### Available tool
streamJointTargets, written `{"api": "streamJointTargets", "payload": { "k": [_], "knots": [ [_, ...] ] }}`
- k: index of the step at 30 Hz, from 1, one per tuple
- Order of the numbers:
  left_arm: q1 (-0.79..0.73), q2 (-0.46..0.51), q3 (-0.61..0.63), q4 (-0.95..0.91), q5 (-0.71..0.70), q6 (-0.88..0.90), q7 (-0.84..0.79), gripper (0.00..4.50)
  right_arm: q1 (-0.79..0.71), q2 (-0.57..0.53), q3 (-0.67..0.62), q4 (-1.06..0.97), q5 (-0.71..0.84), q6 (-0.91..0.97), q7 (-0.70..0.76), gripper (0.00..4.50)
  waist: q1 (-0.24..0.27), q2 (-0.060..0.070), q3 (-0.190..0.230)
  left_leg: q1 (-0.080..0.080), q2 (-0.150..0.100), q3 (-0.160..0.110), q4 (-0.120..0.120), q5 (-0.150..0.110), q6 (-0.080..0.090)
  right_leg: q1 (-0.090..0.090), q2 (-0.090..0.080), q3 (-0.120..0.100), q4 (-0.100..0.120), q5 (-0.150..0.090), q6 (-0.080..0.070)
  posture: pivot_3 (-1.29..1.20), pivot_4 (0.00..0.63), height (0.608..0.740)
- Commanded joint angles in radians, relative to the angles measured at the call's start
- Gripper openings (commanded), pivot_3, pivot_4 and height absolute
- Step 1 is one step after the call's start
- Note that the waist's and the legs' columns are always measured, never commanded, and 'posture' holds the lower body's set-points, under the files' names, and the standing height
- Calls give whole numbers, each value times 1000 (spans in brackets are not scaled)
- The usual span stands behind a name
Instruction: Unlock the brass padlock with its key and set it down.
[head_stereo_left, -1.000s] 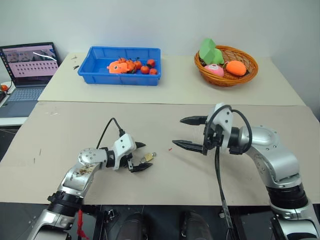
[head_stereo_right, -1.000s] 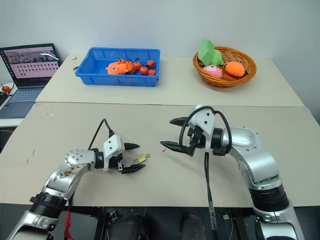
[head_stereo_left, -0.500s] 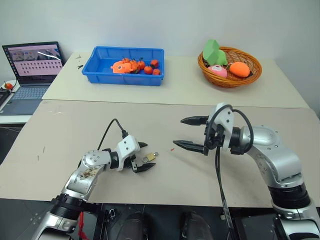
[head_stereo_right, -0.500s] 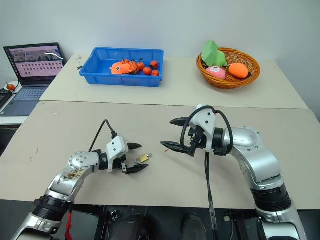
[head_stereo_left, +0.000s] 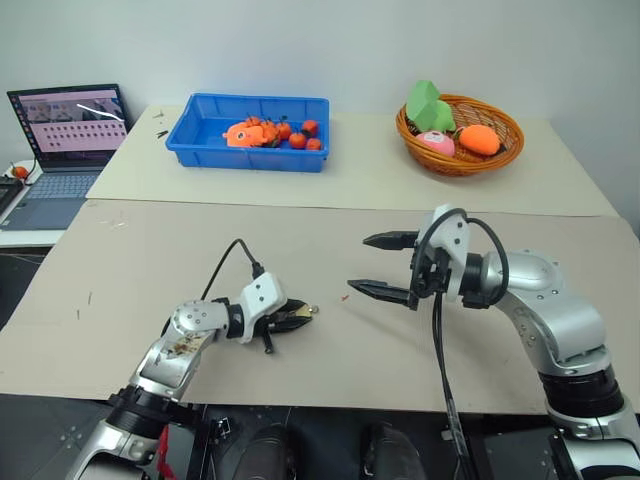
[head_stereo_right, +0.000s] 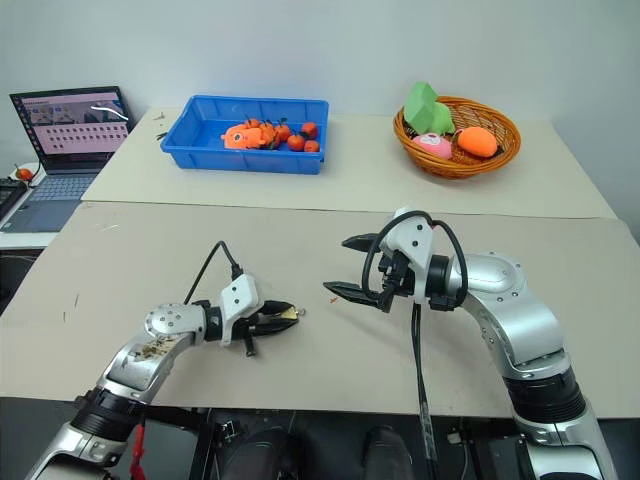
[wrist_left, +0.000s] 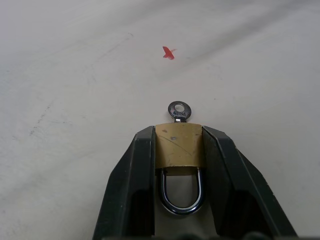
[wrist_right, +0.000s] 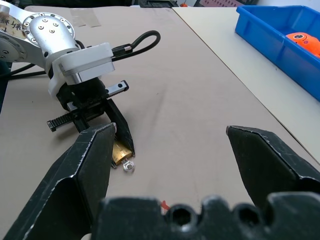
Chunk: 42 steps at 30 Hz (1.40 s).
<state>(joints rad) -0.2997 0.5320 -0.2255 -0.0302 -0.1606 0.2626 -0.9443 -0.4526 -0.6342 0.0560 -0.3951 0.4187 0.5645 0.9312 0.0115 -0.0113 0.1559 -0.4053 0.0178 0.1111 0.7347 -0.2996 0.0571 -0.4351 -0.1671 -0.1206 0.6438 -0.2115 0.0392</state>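
Closed now — left pincer clamps brass padlock (key protruding).

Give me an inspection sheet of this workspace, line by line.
Surface: beige table, a small red mark ahead of the lock.
Job's things: brass padlock lying on the table, shackle closed; key sticking out of its body.
Clutter: blue bin of orange toys, wicker basket of toys, both on the far table.
Grippers: left gripper clamped on the padlock's sides; right gripper open, above the table.
Cables: black cable at the right wrist, another at the left.
Surroundings: laptop, open, at far left.
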Motion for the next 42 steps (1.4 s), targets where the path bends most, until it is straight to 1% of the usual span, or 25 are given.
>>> {"api": "streamJointTargets", "payload": {
  "k": [1, 3, 5, 7, 10, 13, 15, 18, 20, 23, 28, 31, 33, 35, 37, 40, 42],
  "knots": [
    [-42, 9, 37, 46, -10, 25, 4, 844, -8, -21, 12, -51, -27, -21, -18, 4189, 0, 0, 0, 0, 0, 0, 0, 0, 0, 0, 0, 0, 0, 0, 0, 0, 150, 692],
    [-68, 22, 54, 57, -38, 27, -33, 844, -1, -32, 50, -58, -79, -45, -30, 4189, -1, 0, 0, 0, 0, 0, 0, 0, 0, 0, 0, 0, 1, 0, 0, 0, 150, 692],
    [-125, 44, 83, 77, -76, 40, -85, 844, 14, -49, 123, -63, -181, -100, -53, 4189, -2, 0, 0, -1, 0, 0, 1, 0, 0, -1, 0, 0, 1, 0, 0, 0, 150, 692],
    [-181, 60, 109, 93, -113, 65, -123, 844, 32, -52, 172, -67, -240, -139, -66, 4189, -3, 0, 0, -4, 0, 0, 1, 0, 0, -4, 1, 0, 1, 0, 0, 0, 150, 692],
    [-246, 94, 119, 109, -145, 84, -194, 844, 58, -50, 229, -54, -332, -203, -95, 4189, -3, 0, 0, -5, 0, 1, 0, 0, 0, -4, 1, -1, 1, 0, 0, 0, 150, 692],
    [-289, 128, 126, 88, -199, 156, -266, 844, 60, -22, 264, -16, -442, -280, -174, 4189, -4, -1, 0, -6, -1, 1, 0, 0, 0, -3, 1, -1, 2, 0, 2, 0, 150, 692],
    [-304, 161, 129, 52, -248, 224, -325, 844, 53, 19, 273, 22, -518, -340, -258, 4189, -9, -1, 1, -6, -1, 1, 1, 0, 0, -3, 1, -1, 1, 0, 2, 0, 150, 692],
    [-335, 204, 137, 32, -310, 330, -385, 844, 58, 57, 272, 54, -576, -403, -319, 4189, -20, -2, 2, -6, 0, 1, 2, 0, 0, -4, 1, -1, 1, -1, 3, 0, 150, 692],
    [-354, 223, 136, 47, -312, 347, -402, 844, 52, 85, 248, 57, -592, -421, -357, 4189, -22, -3, 2, -5, 0, 1, 2, 0, 0, -4, 1, -1, 1, -2, 3, 0, 150, 692],
    [-377, 223, 138, 77, -306, 346, -392, 844, 51, 97, 237, 42, -618, -465, -381, 4189, -24, -3, 2, -5, 0, 1, 2, 0, 0, -4, 1, 0, 1, -2, 4, 0, 150, 692],
    [-390, 226, 130, 82, -302, 348, -403, 844, 108, 20, 284, 35, -746, -665, -397, 4189, -22, -3, 2, -6, -1, 1, 2, 0, 0, -4, 1, 0, 2, -2, 4, 0, 150, 692],
    [-417, 224, 130, 111, -301, 332, -426, 844, 101, -18, 311, 52, -812, -836, -406, 4189, -25, -3, 2, -6, -1, 1, 2, 0, 0, -4, 1, 0, 2, -2, 4, 0, 150, 692],
    [-433, 219, 123, 135, -287, 299, -442, 844, 76, -29, 323, 92, -853, -937, -426, 4189, -28, -3, 2, -5, 0, 1, 3, 0, 0, -4, 1, 0, 1, -6, 10, 0, 150, 692],
    [-442, 215, 116, 148, -281, 286, -451, 844, 43, -31, 330, 148, -893, -1015, -447, 4189, -32, -3, 2, -4, 0, 2, 3, 0, -1, -4, 1, 1, 2, -7, 11, 0, 150, 692],
    [-441, 209, 113, 134, -291, 291, -461, 844, -22, -23, 321, 233, -948, -1077, -495, 4189, -33, -3, 2, -3, 0, 2, 3, 0, -1, -3, 1, 2, 3, -7, 11, 0, 150, 692],
    [-414, 204, 108, 106, -289, 273, -471, 844, -96, -21, 314, 317, -980, -1148, -522, 4189, -33, -3, 2, -4, 0, 2, 5, 0, -1, -4, 1, 2, 4, -7, 10, 0, 150, 692],
    [-400, 201, 107, 98, -280, 254, -469, 844, -113, -18, 312, 342, -978, -1171, -526, 4189, -33, -3, 2, -4, 0, 2, 4, 0, -1, -4, 1, 2, 4, -6, 8, 0, 150, 692]
  ]
}}
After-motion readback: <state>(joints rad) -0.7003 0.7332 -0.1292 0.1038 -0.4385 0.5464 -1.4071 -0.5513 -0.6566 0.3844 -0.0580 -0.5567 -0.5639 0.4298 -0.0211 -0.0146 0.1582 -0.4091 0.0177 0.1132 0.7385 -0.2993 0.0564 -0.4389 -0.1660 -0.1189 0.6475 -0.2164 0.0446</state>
